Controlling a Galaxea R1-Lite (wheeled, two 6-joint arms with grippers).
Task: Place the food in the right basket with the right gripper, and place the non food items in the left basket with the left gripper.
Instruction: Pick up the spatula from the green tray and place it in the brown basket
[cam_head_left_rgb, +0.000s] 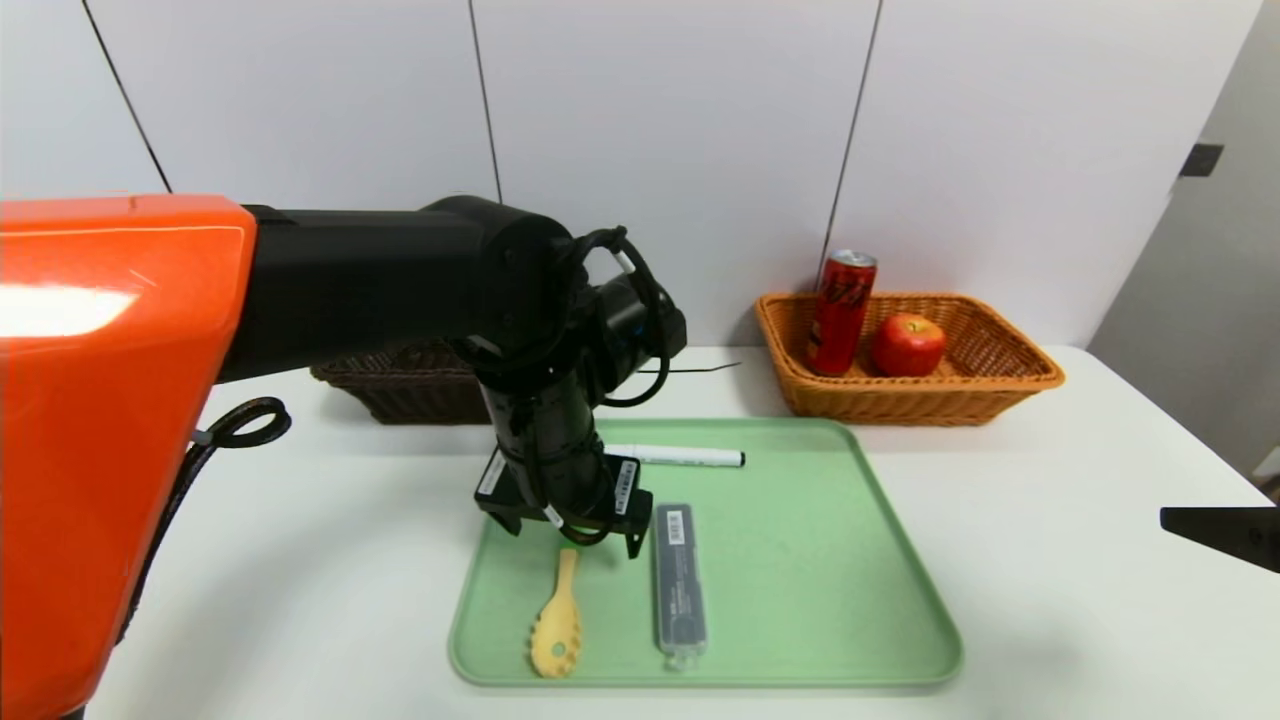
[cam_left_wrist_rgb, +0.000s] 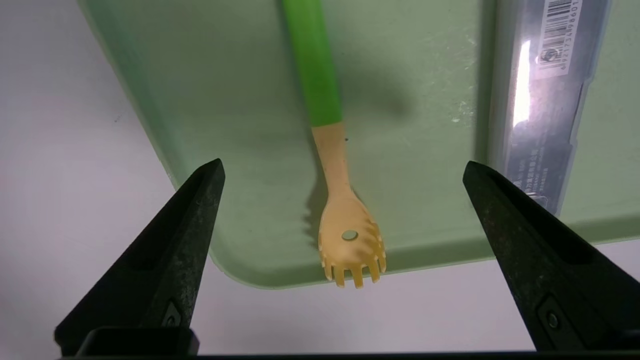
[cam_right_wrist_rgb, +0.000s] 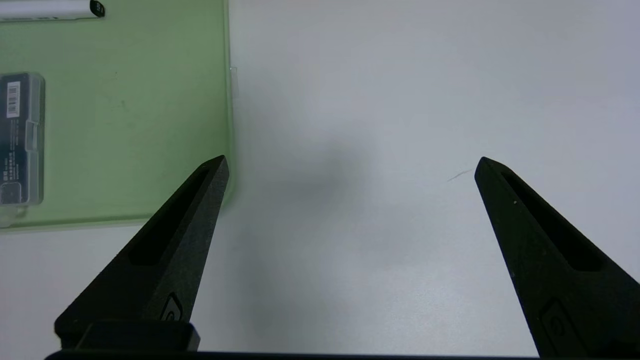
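A green tray holds a pasta spoon with a yellow head and green handle, a grey pen case and a white marker. My left gripper hangs open just above the spoon's handle. In the left wrist view the spoon lies centred between the spread fingers of this gripper, untouched. The orange right basket holds a red can and an apple. The dark left basket is partly hidden behind my left arm. My right gripper is open over bare table.
The pen case lies close beside the spoon, on the side away from the tray's left rim. The spoon's tines overhang the tray's front rim. The right arm shows at the right edge, right of the tray. A white wall stands behind both baskets.
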